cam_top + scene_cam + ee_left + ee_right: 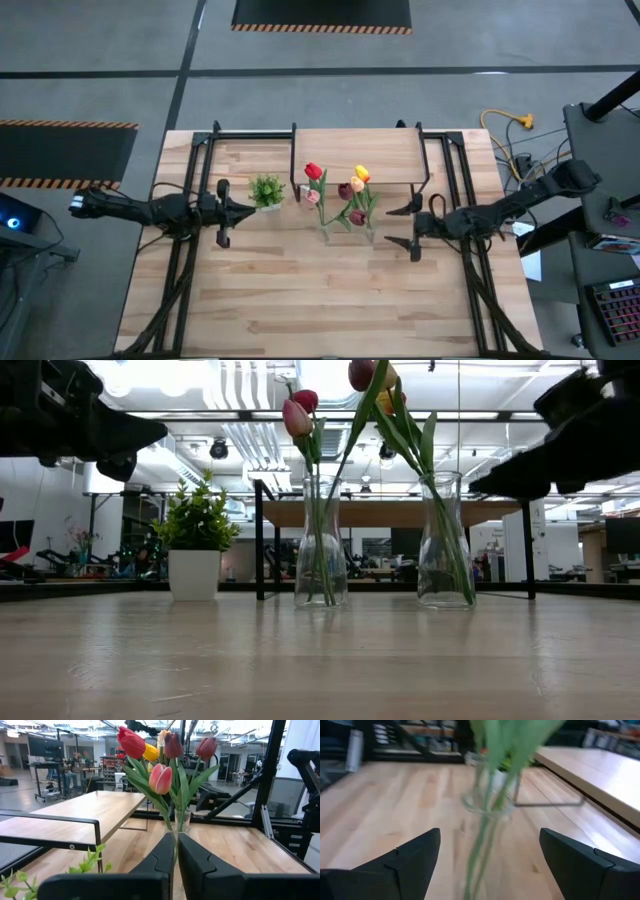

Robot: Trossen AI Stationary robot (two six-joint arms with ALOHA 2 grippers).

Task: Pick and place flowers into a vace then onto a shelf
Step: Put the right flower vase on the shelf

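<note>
From above, the flowers (340, 200) stand in two vases before the shelf (355, 155), between the arms. The right gripper (400, 226), fingers spread, is nearest the right vase (445, 540), stems upright. The left gripper (176, 865) is pressed nearly closed, empty.

Desk (300, 290) was pale planked wood with a soft sheen, shelf (355, 150) light wood on thin black metal legs, two vases (321, 545) clear glossy glass, plant pot (194, 574) matt white, gripper fingers (200, 870) matt black plastic
</note>
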